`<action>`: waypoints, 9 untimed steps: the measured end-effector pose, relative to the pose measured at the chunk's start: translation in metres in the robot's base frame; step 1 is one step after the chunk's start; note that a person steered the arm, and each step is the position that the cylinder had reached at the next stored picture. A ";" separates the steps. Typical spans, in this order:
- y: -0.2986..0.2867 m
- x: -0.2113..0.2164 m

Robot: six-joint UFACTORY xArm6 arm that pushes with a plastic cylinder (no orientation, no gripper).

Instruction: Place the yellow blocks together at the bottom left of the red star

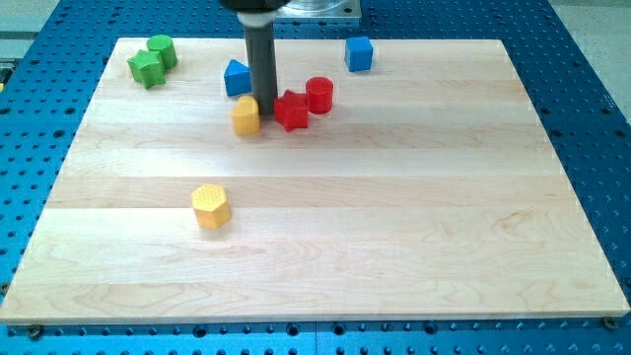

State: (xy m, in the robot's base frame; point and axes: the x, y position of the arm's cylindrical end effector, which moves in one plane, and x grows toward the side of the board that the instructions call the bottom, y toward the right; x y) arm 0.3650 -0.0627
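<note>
The red star (pixel 291 109) lies near the view's top centre, touching a red cylinder (pixel 318 94) at its upper right. A yellow block with a rounded top (pixel 245 114) sits just left of the star. My tip (pixel 264 109) stands between this yellow block and the red star, close against both. A yellow hexagon (pixel 210 205) lies alone lower on the board, well below and left of the star.
A blue triangle (pixel 237 78) sits just left of the rod. A blue cube (pixel 359 53) lies near the top edge. A green star (pixel 145 69) and a green cylinder (pixel 162 49) sit together at the top left. The wooden board (pixel 394 217) rests on a blue perforated table.
</note>
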 end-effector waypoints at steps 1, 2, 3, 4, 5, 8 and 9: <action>-0.040 0.038; -0.023 0.035; -0.077 -0.019; -0.124 0.029; -0.081 0.067; -0.060 0.082; -0.132 0.073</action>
State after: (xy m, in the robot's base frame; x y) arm 0.4378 -0.1945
